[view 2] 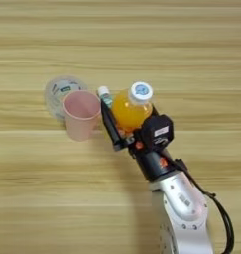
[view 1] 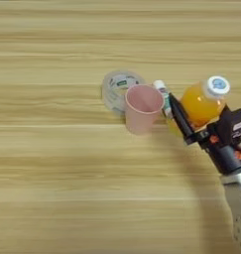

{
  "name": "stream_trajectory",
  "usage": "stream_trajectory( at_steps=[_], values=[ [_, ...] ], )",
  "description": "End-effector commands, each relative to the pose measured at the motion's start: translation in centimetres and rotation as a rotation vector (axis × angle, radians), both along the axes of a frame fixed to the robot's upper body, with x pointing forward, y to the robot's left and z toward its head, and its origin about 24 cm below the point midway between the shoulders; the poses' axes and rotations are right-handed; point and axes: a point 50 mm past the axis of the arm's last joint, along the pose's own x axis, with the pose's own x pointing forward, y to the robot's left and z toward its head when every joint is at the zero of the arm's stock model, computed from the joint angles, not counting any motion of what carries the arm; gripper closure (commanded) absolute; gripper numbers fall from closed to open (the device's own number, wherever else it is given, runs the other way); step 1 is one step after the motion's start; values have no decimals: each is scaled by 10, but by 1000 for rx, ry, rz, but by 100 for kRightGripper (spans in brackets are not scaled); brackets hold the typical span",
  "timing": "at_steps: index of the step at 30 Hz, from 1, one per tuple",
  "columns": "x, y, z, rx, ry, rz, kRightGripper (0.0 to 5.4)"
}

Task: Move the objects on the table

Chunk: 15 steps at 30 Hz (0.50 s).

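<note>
The orange juice bottle (view 2: 128,113) with its white cap is held in the air, tilted to the right, right of the middle of the table (view 2: 52,198). My right gripper (view 2: 121,110) is closed around it. One black finger (view 2: 111,124) lies along the bottle's left side; the other finger's tip shows at its right side. The white-green glue stick (view 2: 105,94) sits just left of that finger, on the table well below it. A pink plastic cup (view 2: 81,115) stands upright left of the glue stick. The clear tape roll (view 2: 57,92) lies behind the cup, against it.
My silver forearm (view 2: 184,208) comes up from the bottom edge with a black cable (view 2: 223,218) on its right. Bare wood stretches to the left, the front and the far side of the cluster.
</note>
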Motion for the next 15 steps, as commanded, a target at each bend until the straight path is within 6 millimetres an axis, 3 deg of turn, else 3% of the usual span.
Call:
stream_trajectory(
  at_steps=[1,15],
  values=[
    [10,-2,37,-2,-211,-57,200],
    [52,-41,36,-7,-155,-447,200]
  ],
)
